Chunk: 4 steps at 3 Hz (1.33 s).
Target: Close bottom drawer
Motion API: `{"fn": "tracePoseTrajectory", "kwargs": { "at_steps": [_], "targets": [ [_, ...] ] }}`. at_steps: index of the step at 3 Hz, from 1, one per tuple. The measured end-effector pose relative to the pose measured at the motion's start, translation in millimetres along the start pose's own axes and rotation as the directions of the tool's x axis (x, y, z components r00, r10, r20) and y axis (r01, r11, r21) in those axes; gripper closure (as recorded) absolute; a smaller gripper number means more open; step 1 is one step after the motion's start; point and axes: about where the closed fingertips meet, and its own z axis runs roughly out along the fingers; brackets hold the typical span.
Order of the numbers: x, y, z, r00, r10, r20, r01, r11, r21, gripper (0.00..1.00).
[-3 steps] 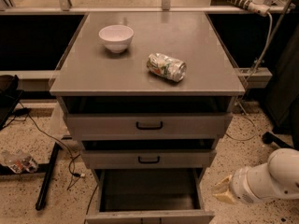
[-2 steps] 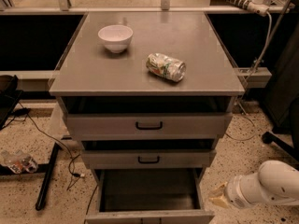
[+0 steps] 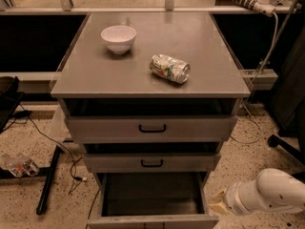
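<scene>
The grey cabinet has three stacked drawers. The bottom drawer [image 3: 151, 194] is pulled far out, its dark interior open to view and its front edge at the frame's bottom; its handle is cut off from view. The top drawer [image 3: 151, 128] and middle drawer [image 3: 151, 162] each stand slightly open, with black bar handles. My white arm comes in from the lower right. My gripper [image 3: 218, 203] is at its tip, just right of the bottom drawer's right side wall, near its front corner.
A white bowl [image 3: 118, 37] and a crushed can [image 3: 169, 68] lie on the cabinet top [image 3: 95, 75]. Cables and a black bar [image 3: 47, 180] lie on the speckled floor at left. A chair base [image 3: 286, 144] stands at right.
My arm has sunk lower and moved left, bringing the gripper closer to the bottom drawer's right side. The drawers have not moved.
</scene>
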Motion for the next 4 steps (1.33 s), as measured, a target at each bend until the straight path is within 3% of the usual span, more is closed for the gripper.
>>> {"fn": "tracePoseTrajectory", "kwargs": {
  "at_steps": [2, 4],
  "targets": [
    [24, -15, 92, 0.996, 0.062, 0.057, -0.064, 0.9976, 0.028, 1.00],
    [53, -13, 151, 0.995, 0.020, 0.097, -0.023, 0.9995, 0.022, 1.00]
  ]
}}
